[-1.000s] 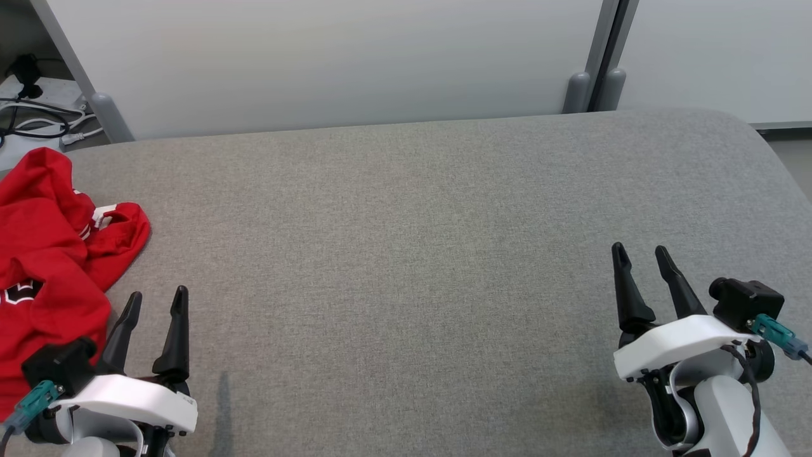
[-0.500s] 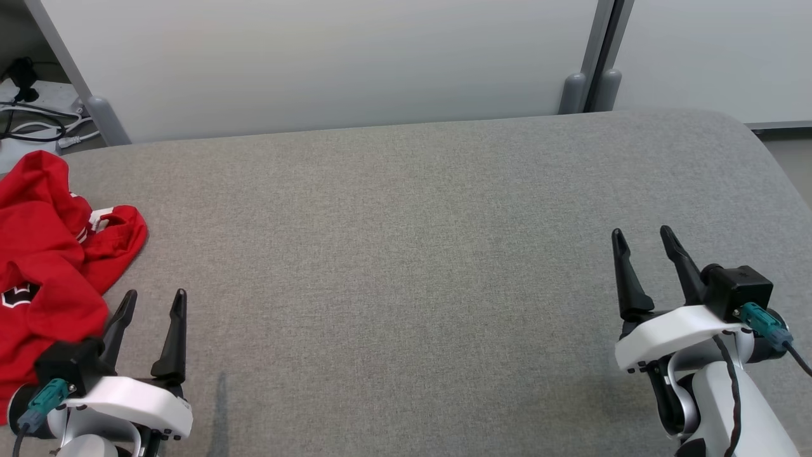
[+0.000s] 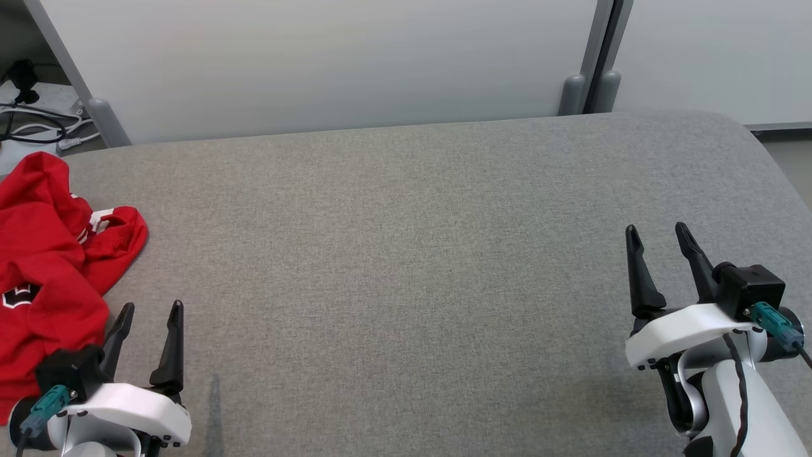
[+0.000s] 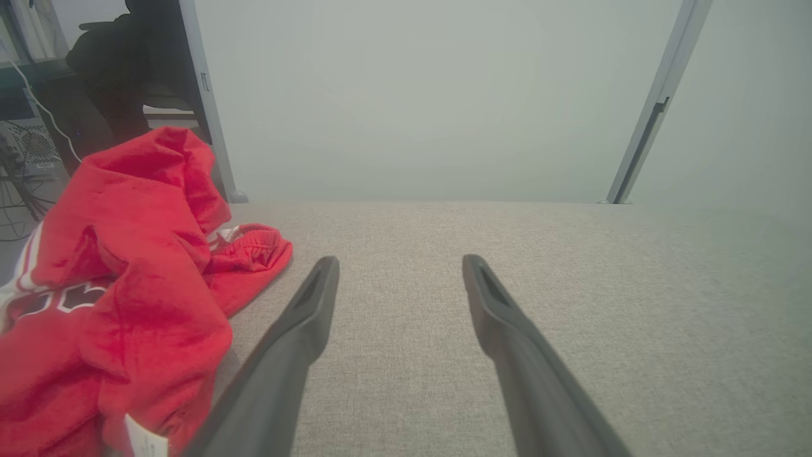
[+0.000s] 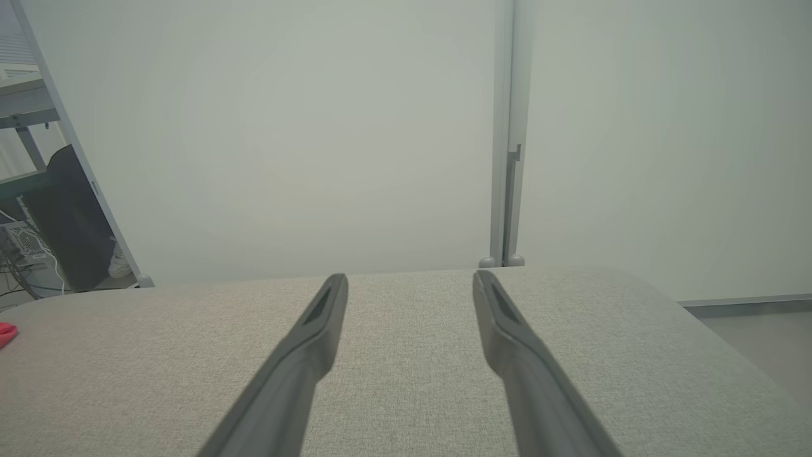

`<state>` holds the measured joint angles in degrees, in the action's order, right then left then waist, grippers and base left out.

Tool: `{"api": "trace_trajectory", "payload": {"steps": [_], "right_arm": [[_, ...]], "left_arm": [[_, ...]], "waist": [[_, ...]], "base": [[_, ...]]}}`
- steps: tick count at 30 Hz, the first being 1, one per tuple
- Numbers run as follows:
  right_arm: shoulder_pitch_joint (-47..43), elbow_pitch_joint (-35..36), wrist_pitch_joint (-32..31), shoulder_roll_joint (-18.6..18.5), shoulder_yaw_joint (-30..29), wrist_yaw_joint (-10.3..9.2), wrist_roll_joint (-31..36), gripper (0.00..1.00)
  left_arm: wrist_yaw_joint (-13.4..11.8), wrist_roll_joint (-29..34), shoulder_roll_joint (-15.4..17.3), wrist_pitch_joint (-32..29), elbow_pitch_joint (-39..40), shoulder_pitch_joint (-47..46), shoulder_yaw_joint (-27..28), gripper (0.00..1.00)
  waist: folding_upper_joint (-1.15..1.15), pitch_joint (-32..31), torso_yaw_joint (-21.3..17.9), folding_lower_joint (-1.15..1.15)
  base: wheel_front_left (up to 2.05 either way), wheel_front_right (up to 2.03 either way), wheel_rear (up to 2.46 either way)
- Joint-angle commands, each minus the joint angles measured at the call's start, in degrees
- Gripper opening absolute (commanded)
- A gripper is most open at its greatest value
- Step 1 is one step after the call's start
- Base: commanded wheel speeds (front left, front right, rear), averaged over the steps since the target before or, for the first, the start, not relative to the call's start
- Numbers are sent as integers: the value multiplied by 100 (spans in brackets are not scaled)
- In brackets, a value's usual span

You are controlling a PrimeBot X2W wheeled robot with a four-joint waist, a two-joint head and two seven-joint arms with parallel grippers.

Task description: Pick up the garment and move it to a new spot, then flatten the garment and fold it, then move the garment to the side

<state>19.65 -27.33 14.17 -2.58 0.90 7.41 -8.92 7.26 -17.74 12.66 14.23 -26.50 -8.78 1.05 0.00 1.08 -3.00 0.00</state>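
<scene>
A crumpled red garment [image 3: 44, 254] with white trim and a dark emblem lies at the table's far left edge; the left wrist view has the garment [image 4: 127, 273] bunched up to the left of the fingers. My left gripper [image 3: 150, 310] hovers open just right of it at the near edge, nothing between its fingers [image 4: 311, 311]. At the lower right my right gripper [image 3: 658, 230] is open and empty over bare table, far from the cloth. A sliver of the garment [image 5: 5, 333] peeks in at the left border of the right wrist view.
The grey fabric-covered table [image 3: 406, 254] spreads wide between the arms. White partition panels [image 3: 330, 57] with grey posts [image 3: 580, 89] stand behind its far edge. Cables [image 3: 38, 120] lie on the floor at the back left.
The left gripper has drawn back toward the near edge. The right gripper has shifted slightly right and farther up the table. The garment has not moved.
</scene>
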Motion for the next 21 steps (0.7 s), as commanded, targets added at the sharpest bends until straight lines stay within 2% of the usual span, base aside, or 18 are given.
{"api": "trace_trajectory", "payload": {"steps": [1,14,21], "right_arm": [[171,149,83,-30,137,8,73,100],[199,217,83,-30,332,8,27,100],[171,233,83,-30,461,8,57,100]], "left_arm": [[23,-35,146,77,125,-267,225,100],[23,-114,149,77,116,-283,238,100],[23,-160,68,77,93,-318,235,100]], "waist": [[0,6,8,0],[0,39,109,0],[0,21,541,0]], "base": [[0,0,0],[0,0,0],[0,0,0]]}}
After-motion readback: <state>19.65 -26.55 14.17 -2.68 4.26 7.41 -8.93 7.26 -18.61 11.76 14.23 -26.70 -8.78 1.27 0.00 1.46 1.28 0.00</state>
